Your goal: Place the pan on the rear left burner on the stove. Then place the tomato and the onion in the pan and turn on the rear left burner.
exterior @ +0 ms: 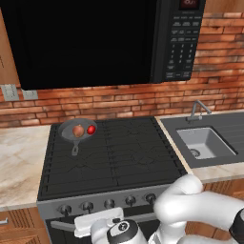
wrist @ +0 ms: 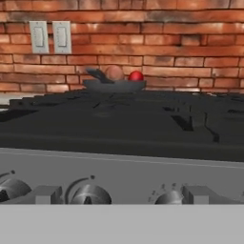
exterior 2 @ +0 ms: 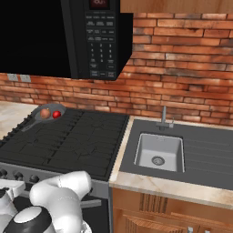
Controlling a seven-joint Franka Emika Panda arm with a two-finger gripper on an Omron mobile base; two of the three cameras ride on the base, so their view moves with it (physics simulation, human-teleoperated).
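Observation:
The grey pan (exterior: 68, 128) sits on the rear left burner of the black stove (exterior: 124, 157). The brown onion (exterior: 78, 130) and the red tomato (exterior: 91, 129) lie side by side inside the pan, onion on the left. In the hand view the pan (wrist: 114, 86) stands far back with the onion (wrist: 114, 73) and tomato (wrist: 136, 76) showing above its rim. My gripper (wrist: 124, 194) is open, low in front of the stove's grey panel, level with the knobs. Two knobs (wrist: 88, 193) show between its wide-set fingertips (wrist: 46, 194). It holds nothing.
A row of dark knobs (exterior: 109, 203) runs along the stove front. A dark sink counter with a basin (exterior: 205, 143) and faucet (exterior: 198, 110) lies to the right. A black microwave (exterior: 95, 38) hangs above the stove. Light counter (exterior: 21, 157) lies left.

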